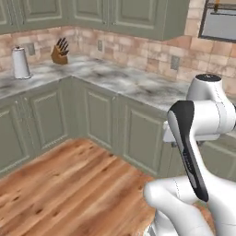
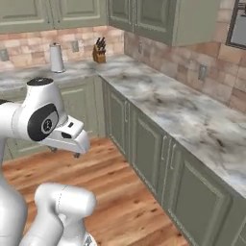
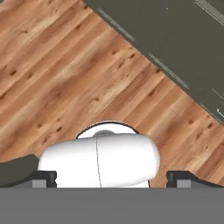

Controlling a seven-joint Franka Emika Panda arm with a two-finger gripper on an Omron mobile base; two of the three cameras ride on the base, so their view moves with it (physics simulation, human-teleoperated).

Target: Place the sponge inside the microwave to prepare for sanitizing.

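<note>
You had the arm folded in over the base, the gripper (image 3: 111,178) pointing down at the wood floor (image 3: 65,74) with its two dark tips wide apart at the bottom of the hand view and nothing between them; it held nothing. The step in hand looked like the approach: getting base and arm to where the sponge lay. To do that well, you would have driven along the marble counter (image 2: 182,115) slowly, kept the arm tucked so it cleared the green cabinets (image 2: 144,144), and only unfolded once the sponge was plainly ahead.

I could not place the sponge; the counter stretches in both base views carried just a paper-towel roll (image 1: 20,63) and a knife block (image 1: 60,52) in the far corner. A dark-framed opening (image 1: 220,20), cut off at the upper right of the left base view, was the window over the counter.
</note>
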